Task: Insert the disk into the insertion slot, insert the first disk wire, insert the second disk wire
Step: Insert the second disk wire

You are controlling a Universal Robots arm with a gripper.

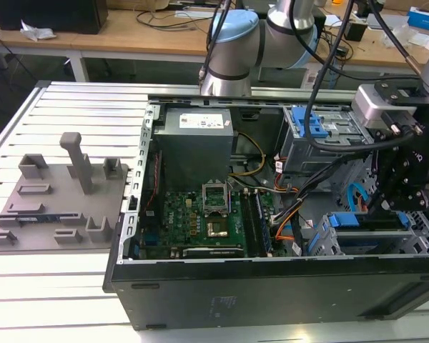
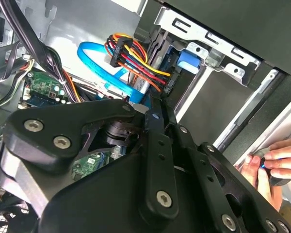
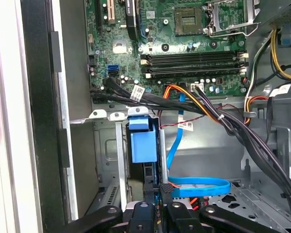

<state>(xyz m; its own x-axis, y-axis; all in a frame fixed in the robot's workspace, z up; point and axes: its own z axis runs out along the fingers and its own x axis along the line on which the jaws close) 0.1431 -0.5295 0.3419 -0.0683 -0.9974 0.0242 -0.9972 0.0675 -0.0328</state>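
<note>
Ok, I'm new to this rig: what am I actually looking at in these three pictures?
A grey robot arm with blue joint caps reaches into an open black computer case on a white slatted table. The exterior view watches from outside; both wrist views ride on the arm. Its black gripper hangs beside the blue flat cable and the blue-framed disk, seated in the low grey metal cage. I cannot tell whether it holds anything. A person's hand shows by the case edge.

disk [image 3: 150, 189] mostly hidden, hand [image 2: 274, 167] cut off
</note>
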